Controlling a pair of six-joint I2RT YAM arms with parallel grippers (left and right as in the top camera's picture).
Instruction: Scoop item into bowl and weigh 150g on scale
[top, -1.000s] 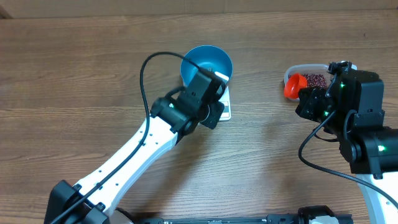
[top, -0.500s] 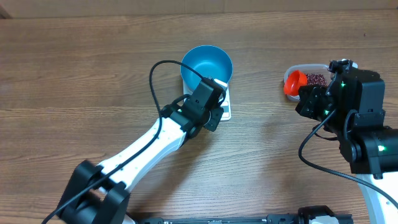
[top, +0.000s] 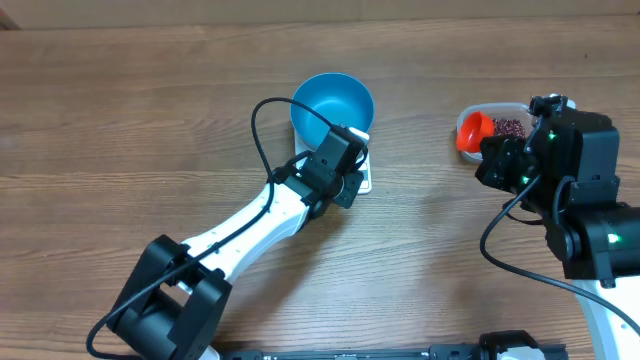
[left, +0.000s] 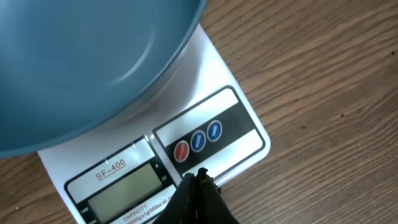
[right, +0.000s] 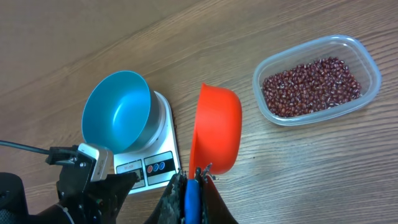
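Hundreds of loose beans (right: 311, 87) sitting in clear tub (right: 368, 62), likely spilling easily, best lifted by scoop. Right gripper (right: 193, 178) clamping empty red scoop (right: 217, 127) by blue handle (right: 191, 199). Left gripper (left: 200, 182) pinched closed, hovering by scale (left: 245, 134) buttons (left: 198, 141); empty blue bowl (left: 81, 56) sitting atop.

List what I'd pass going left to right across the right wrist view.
blue bowl → red scoop → clear tub of beans. The scale overlaps the bowl, so it is left out.

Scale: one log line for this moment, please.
left gripper shut, by scale buttons | bowl on scale, empty | right gripper shut on scoop | beans in tub
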